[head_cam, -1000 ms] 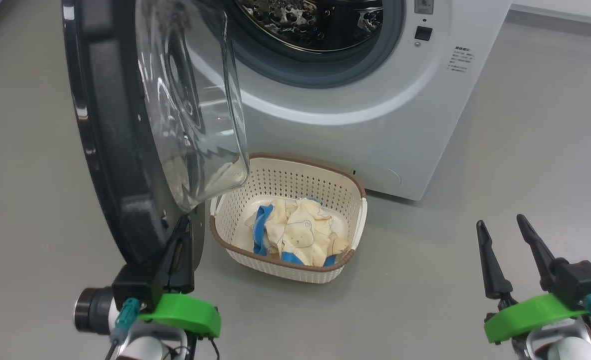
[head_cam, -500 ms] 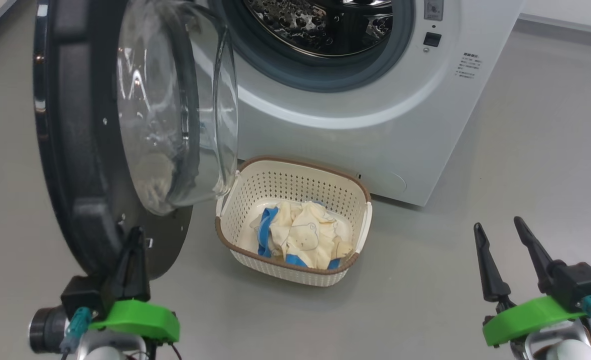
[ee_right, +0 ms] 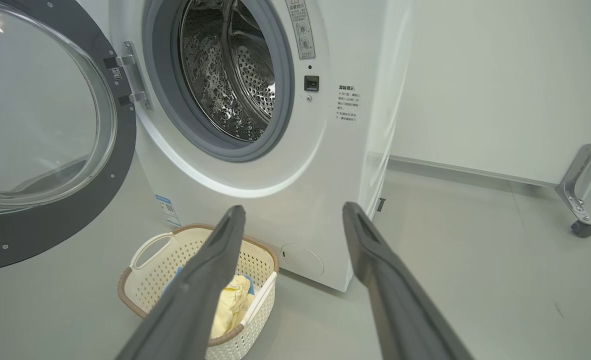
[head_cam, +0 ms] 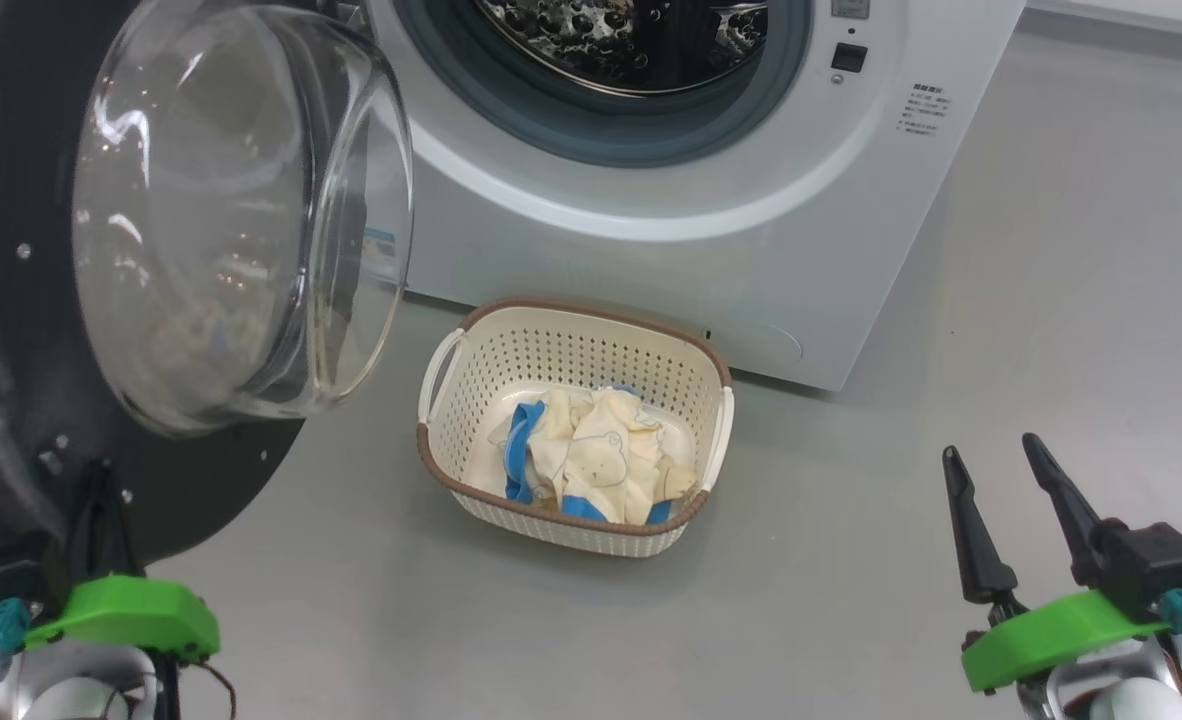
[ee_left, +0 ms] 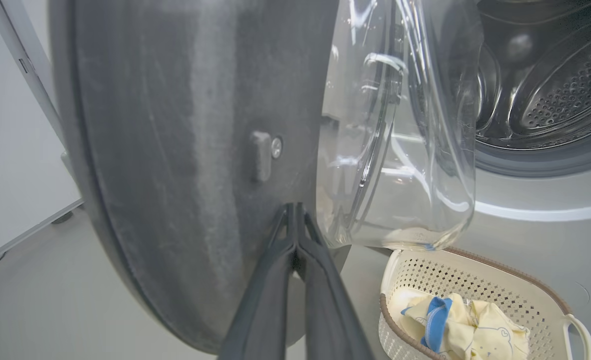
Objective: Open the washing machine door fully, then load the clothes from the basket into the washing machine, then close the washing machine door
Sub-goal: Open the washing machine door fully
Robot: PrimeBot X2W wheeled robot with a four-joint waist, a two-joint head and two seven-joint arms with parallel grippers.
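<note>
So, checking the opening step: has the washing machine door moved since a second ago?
Yes. The washing machine door swung left, further open: it overlapped the basket, and now stands clear of it.

Floor (head_cam: 1051, 250): grey, smooth, matte; one faint mark, rt wrist view, 4 o'clock.
Wall (ee_right: 475, 75): white, plain, 2 o'clock same view. Pale baseboard (ee_right: 450, 170) along its foot, 3 o'clock.
Metal frame leg (ee_right: 575, 170): slanted, far 3 o'clock, bracket at base, black caster (ee_right: 584, 228) resting on floor.
Left wrist view: slanted grey bar (ee_left: 25, 75) at 10 o'clock; round foot (ee_left: 63, 217) at 9 o'clock, on floor.
</note>
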